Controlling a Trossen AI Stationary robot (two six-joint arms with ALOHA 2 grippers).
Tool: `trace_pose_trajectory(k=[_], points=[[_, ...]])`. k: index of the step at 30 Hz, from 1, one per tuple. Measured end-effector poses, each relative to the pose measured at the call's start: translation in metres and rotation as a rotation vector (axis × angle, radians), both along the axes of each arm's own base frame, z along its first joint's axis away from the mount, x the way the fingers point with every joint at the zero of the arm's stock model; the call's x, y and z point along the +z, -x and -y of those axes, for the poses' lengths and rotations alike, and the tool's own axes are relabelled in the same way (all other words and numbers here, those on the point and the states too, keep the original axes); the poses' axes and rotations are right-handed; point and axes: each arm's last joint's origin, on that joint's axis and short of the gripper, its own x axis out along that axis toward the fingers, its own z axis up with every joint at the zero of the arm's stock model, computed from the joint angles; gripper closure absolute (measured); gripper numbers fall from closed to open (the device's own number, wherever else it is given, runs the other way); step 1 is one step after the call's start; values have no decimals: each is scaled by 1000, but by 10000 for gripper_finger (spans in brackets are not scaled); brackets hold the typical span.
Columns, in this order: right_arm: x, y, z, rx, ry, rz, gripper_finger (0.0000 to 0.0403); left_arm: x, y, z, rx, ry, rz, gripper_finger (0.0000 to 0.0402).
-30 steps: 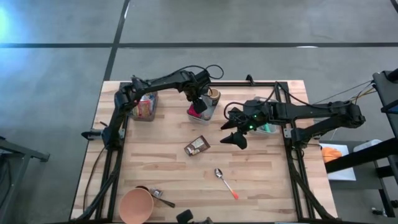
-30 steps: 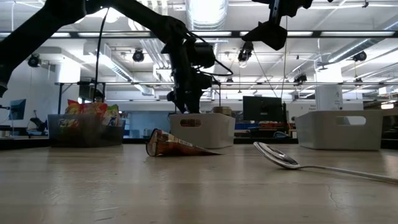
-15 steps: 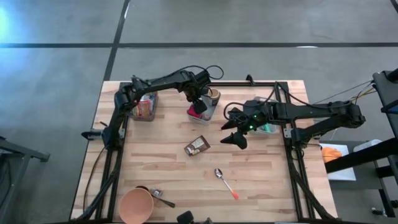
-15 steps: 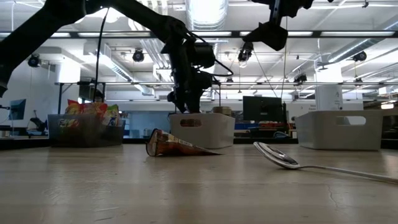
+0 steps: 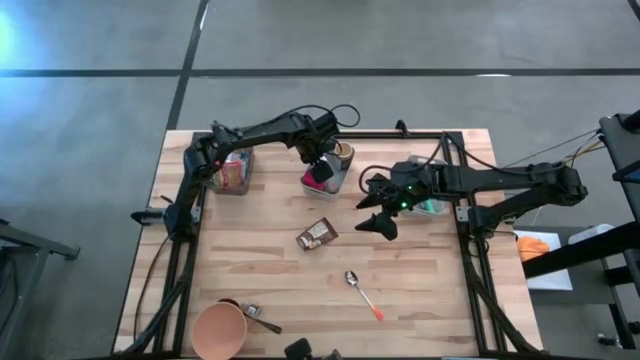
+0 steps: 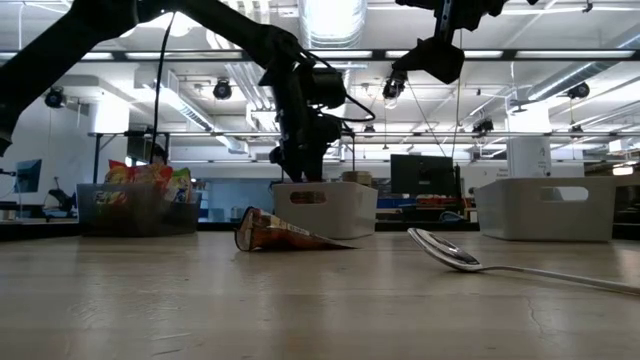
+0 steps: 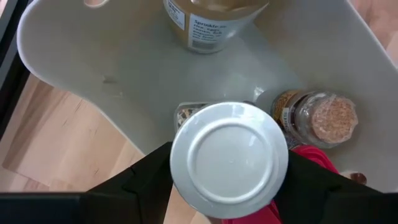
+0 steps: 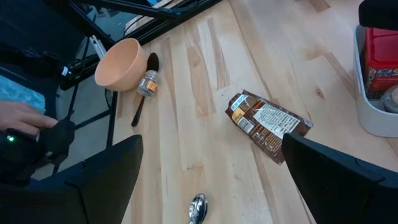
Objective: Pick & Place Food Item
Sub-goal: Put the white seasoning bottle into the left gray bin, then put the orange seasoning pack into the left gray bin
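My left gripper (image 5: 319,168) points down into a white bin (image 7: 74,62) at the table's far middle. Right under it stands a jar with a round white lid (image 7: 229,160); the lid hides what lies below. Beside that jar the bin holds a tall labelled jar (image 7: 211,25), a spice jar (image 7: 317,118) and a red item (image 7: 311,158). A brown snack packet (image 5: 317,234) lies flat on the table's middle. My right gripper (image 5: 378,215) hangs open in the air to the packet's right, with nothing between its fingers.
A clear bin of snack bags (image 5: 232,170) stands at the far left and another bin (image 5: 430,205) lies under the right arm. A spoon (image 5: 362,292) lies near the middle front. An orange bowl (image 5: 219,330) and a small jar (image 5: 252,311) sit at the near left.
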Motion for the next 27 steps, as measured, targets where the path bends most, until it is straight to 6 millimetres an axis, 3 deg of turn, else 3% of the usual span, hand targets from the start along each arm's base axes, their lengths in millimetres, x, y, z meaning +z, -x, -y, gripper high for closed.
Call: trace_pose_trajectory(k=[12,19,27], points=[[-3,0,0,-1,-1,-9,23,10,0,0,25,7,9,159],[-1,-1,0,-2,-1,14,23,44,5,2,32,-16,61,158],[0,-1,0,42,70,46,23,90,28,21,56,18,109,158]])
